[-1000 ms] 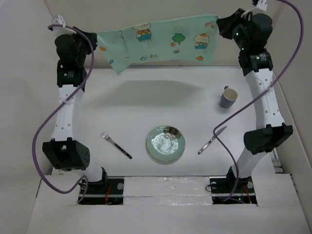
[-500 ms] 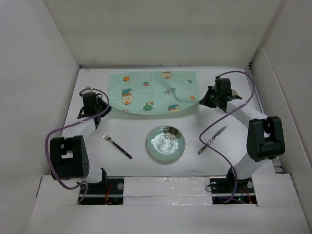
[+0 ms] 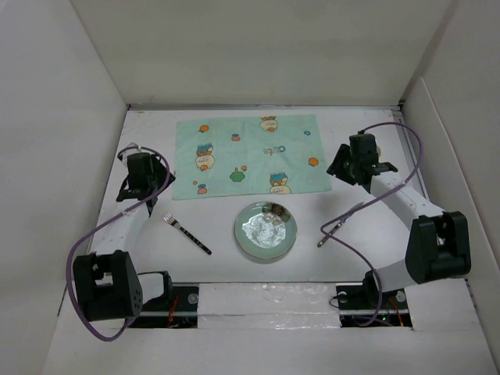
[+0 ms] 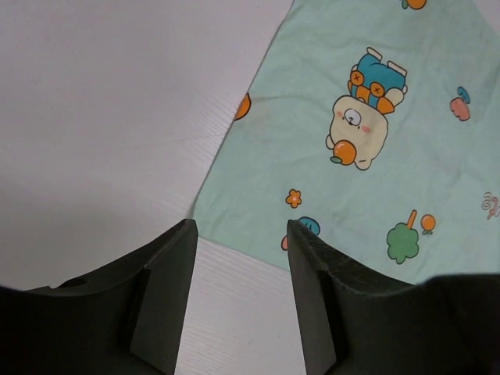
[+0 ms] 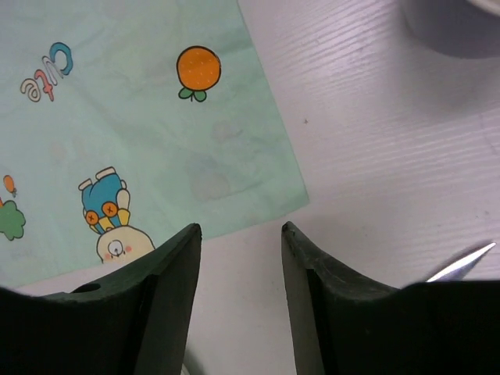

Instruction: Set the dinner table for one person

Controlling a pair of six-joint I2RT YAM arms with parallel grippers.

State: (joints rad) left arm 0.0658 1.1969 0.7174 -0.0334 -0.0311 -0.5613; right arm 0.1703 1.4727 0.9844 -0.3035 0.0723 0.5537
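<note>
First, treat mint-green printed cloth placemat (image 3: 250, 156), just dropped flat by parted left gripper (image 4: 241, 226) and right gripper (image 5: 241, 228), as seemingly placed.

I see the right tool (image 5: 239, 231), jaws parted and empty, over the mint-green cartoon placemat (image 5: 141, 117) corner on the white worktop (image 5: 375, 156). Silver blade tip (image 5: 462, 264) at right; blurred grey-blue object (image 5: 453, 27) top right.

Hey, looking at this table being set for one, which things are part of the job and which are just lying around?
Part of the job: dinner table, placemat, plate, fork, knife, mug (only its edge shows).

Just lying about: nothing loose; only the arms' purple cables.
</note>
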